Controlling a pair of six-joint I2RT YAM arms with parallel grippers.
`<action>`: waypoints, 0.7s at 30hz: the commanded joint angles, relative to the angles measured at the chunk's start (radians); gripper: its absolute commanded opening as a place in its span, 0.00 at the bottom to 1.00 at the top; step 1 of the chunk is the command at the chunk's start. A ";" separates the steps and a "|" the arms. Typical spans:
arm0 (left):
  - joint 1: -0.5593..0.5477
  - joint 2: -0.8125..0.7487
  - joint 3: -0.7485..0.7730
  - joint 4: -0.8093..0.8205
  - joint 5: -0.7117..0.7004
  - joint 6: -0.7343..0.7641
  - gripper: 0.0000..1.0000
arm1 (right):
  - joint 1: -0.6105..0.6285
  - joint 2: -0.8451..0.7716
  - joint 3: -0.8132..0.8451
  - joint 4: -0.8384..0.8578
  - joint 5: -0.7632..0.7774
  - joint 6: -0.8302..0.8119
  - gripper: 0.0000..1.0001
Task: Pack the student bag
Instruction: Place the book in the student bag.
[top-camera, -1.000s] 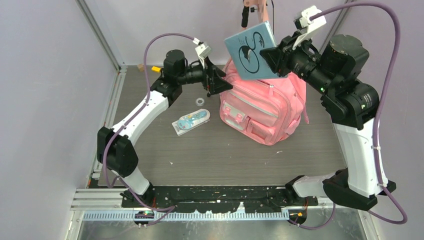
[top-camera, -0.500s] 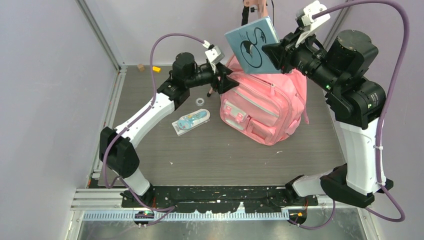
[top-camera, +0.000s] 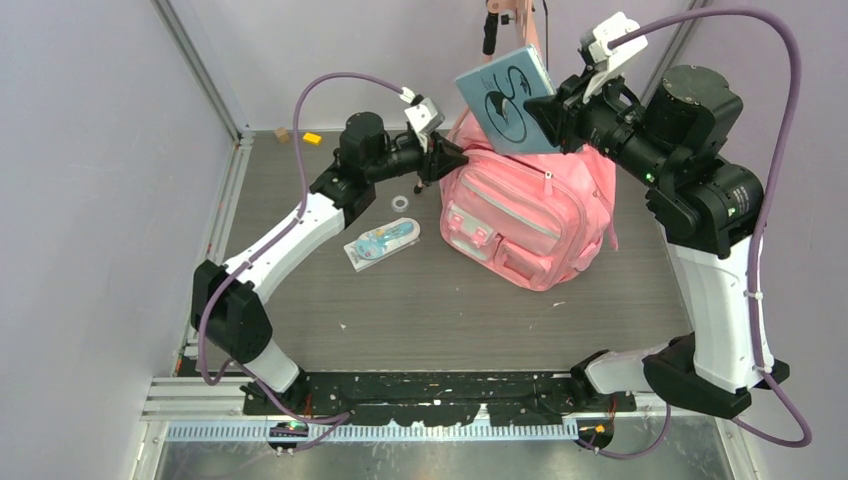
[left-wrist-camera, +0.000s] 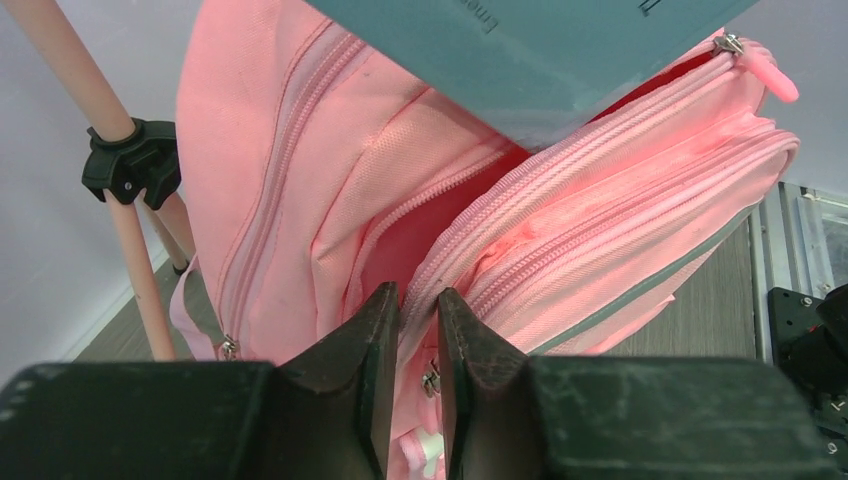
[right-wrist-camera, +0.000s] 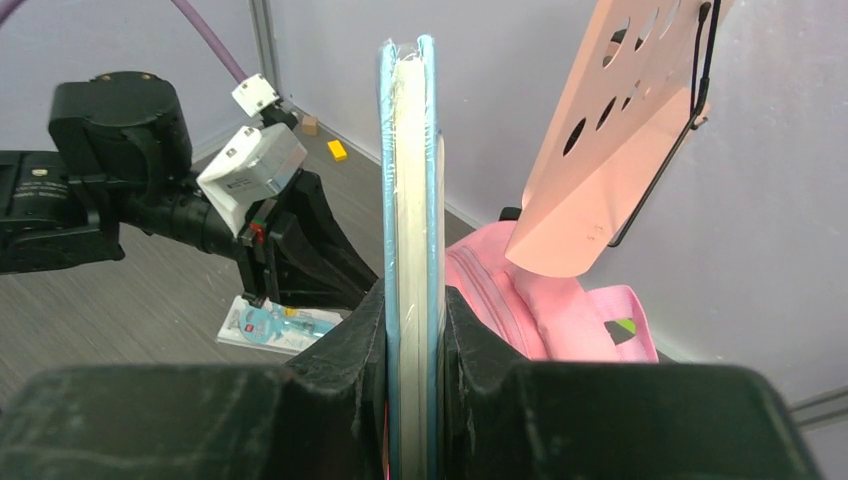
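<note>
The student bag (top-camera: 520, 225), a bright pink backpack, stands at the back middle of the table with its main compartment unzipped (left-wrist-camera: 400, 240). My left gripper (top-camera: 447, 157) is at the bag's upper left corner. Its jaws (left-wrist-camera: 418, 295) are shut on the zipped rim of the opening, with pink fabric between them. My right gripper (top-camera: 545, 110) is shut on a blue book (top-camera: 505, 100) with a black swirl on its cover. The book hangs tilted over the bag's top. In the right wrist view the book (right-wrist-camera: 410, 180) stands on edge between the fingers (right-wrist-camera: 470, 340).
A blister pack with a blue item (top-camera: 382, 243) and a small white ring (top-camera: 400, 203) lie left of the bag. A yellow block (top-camera: 313, 138) and a small wooden block (top-camera: 283, 133) sit at the back left. A pink stand (left-wrist-camera: 130, 230) rises behind the bag.
My left gripper moved right to the bag's top corner and closed on the rim of the opening. The right gripper shifted slightly with the book above the bag.
</note>
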 joint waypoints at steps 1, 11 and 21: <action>-0.026 -0.052 -0.034 0.025 0.038 -0.014 0.17 | -0.008 -0.057 -0.015 0.096 0.063 -0.047 0.00; -0.027 -0.095 -0.092 -0.011 0.010 0.018 0.00 | -0.011 -0.074 -0.006 0.020 0.029 -0.014 0.00; -0.027 -0.114 -0.104 -0.061 -0.012 0.073 0.00 | -0.010 -0.011 0.083 -0.101 -0.013 -0.004 0.00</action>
